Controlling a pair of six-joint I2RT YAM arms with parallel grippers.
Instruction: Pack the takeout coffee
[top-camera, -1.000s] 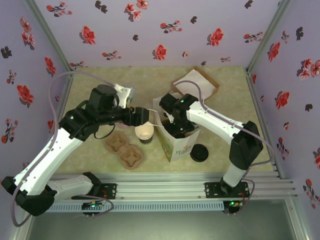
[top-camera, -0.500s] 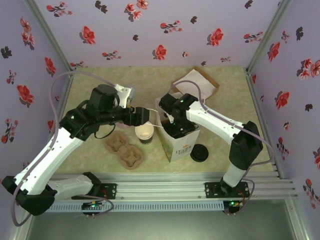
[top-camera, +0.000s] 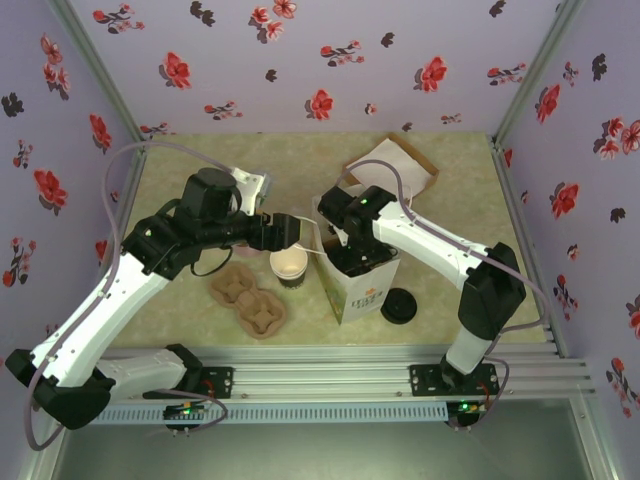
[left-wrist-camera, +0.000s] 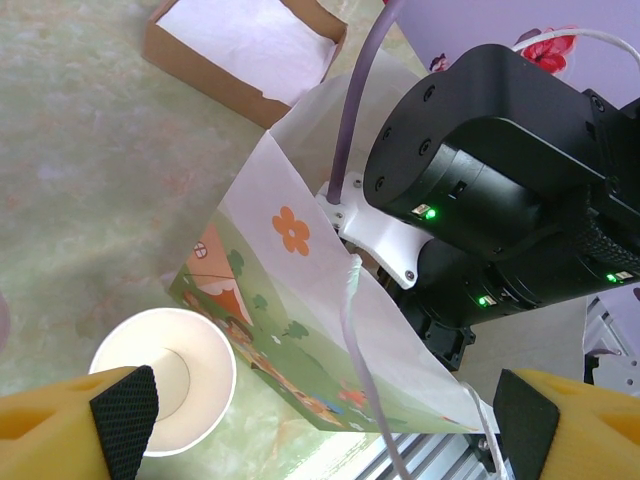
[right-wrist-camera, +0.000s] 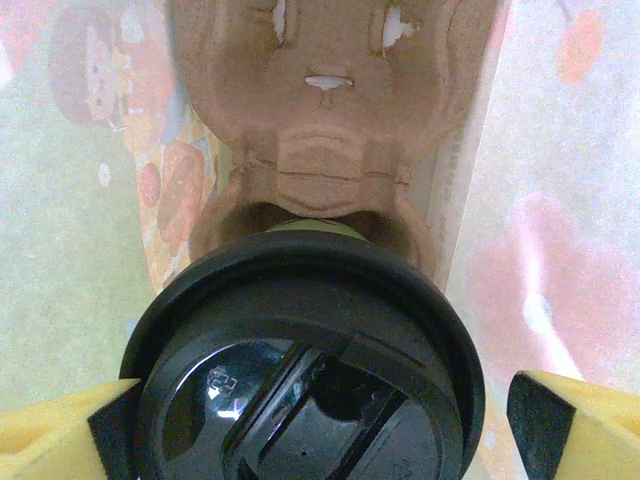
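I see a metal rail across the near edge in the top view, and beyond it a pale green, marbled table. Lilac walls printed with red and dark flowers close it in on the left, right and far sides.

Nearest on the table, left of centre, brown pulp carriers lie flat. To the right, a loose black lid lies just beside the foot of the bag. Just beyond the carriers stands an open cup, white inside and dark at its lower wall, just left of the bag. The bag is white with a printed picture and stands upright with its mouth open. At the far right sits a shallow brown box lined with white paper.

My left gripper hovers at the bag's upper left edge. Its jaws are spread wide with nothing clamped, and the open cup is below, near one finger.

My right arm reaches down into the bag. In the right wrist view the coffee sits low inside the bag, seated in a pulp carrier. I can see its black lid, but the cup beneath is hidden. The right gripper straddles that lid and is released. One pad lies close against the lid's rim, and I cannot tell whether it touches. The other pad stands clear of the lid.
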